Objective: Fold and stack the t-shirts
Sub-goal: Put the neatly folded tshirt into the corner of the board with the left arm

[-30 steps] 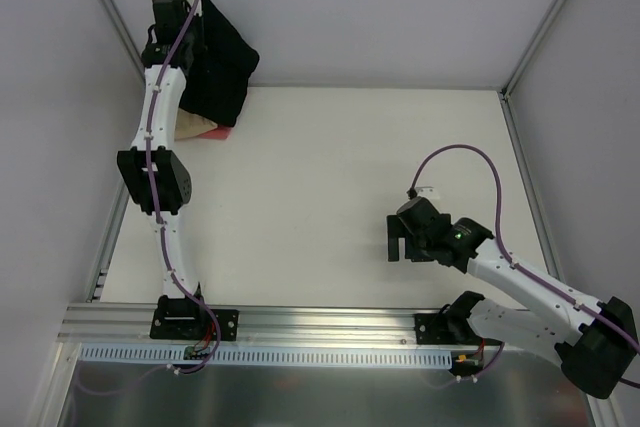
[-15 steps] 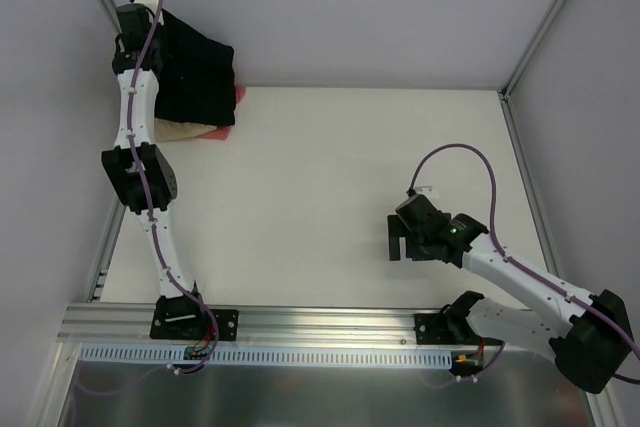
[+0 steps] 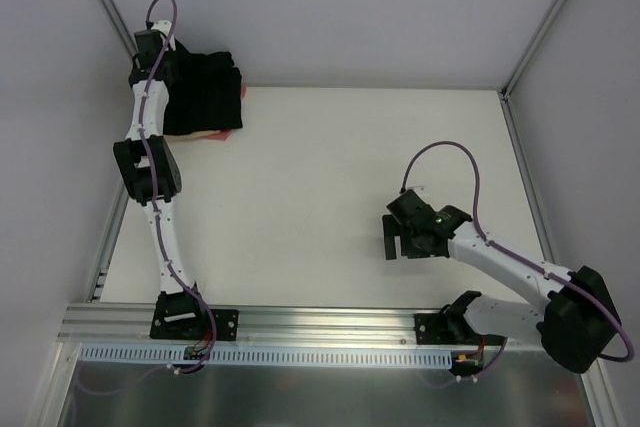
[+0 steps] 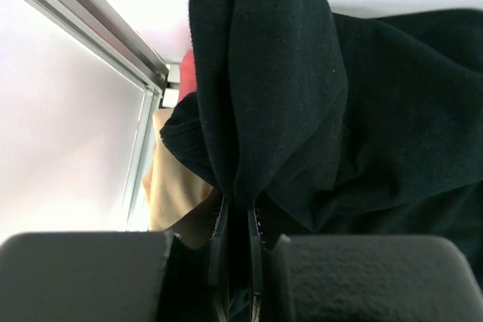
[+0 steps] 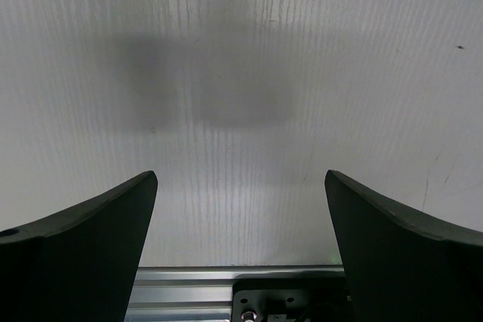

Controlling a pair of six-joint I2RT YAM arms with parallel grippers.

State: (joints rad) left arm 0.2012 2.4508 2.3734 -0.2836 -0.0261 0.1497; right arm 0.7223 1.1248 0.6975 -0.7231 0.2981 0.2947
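The white surface (image 3: 330, 167) carries all the cloth in its far left corner, and the right half is bare under the right arm. The black t-shirt (image 3: 208, 97) is the largest piece there: it lies bunched on top of the other two, against the back wall. A second ago it hung higher and spread wider from the raised left arm; since then it has come down and drawn in to a more compact heap over the pile. Under it a strip of the tan t-shirt (image 3: 203, 133) shows at the near edge, and a corner of the pink-red t-shirt (image 3: 229, 134) shows just to the right of that. The left tool (image 3: 158, 59) sits at the heap's left side, and in the wrist view its fingers (image 4: 223, 235) are pressed nearly together on a fold of the black cloth, which rises straight out from between them. The right tool (image 3: 401, 243), well apart from the shirts, has barely shifted; it is spread wide over the bare surface and holds nothing.
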